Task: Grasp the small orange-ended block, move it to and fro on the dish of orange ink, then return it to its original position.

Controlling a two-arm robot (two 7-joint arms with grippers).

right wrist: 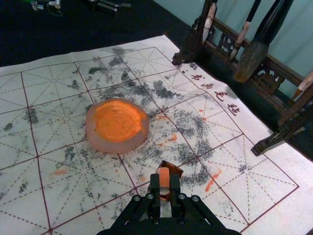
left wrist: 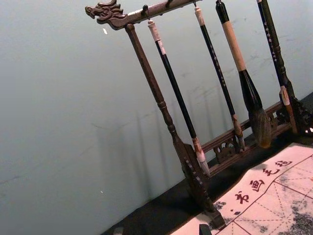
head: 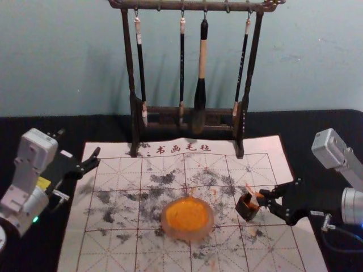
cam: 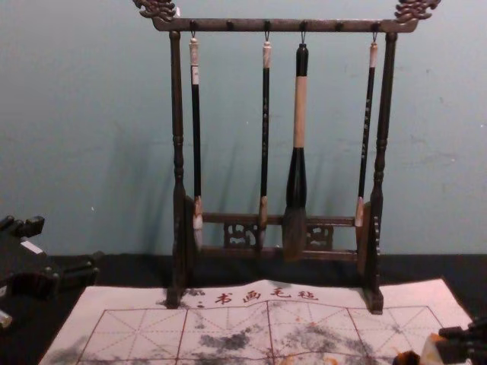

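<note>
Currently right gripper [head: 265, 199] clamps orange-ended block [right wrist: 164, 178] at dark box [head: 246, 210], right of ink dish [head: 187, 219]; left gripper [head: 97, 157] idles wide open, empty, by calligraphy mat's left edge [head: 75, 218].

Calligraphy workspace, brush rack [head: 164, 110] beyond the right fingers [head: 275, 194], ink dish [head: 187, 234] to their left, gridded writing mat [head: 113, 249] beneath them

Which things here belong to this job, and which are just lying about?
For the job:
small orange-ended block, in the right gripper
dish of orange ink
dark box, probably the block's home

Just there:
rack
hanging brushes
patterned mat
left gripper, idle at left
</note>
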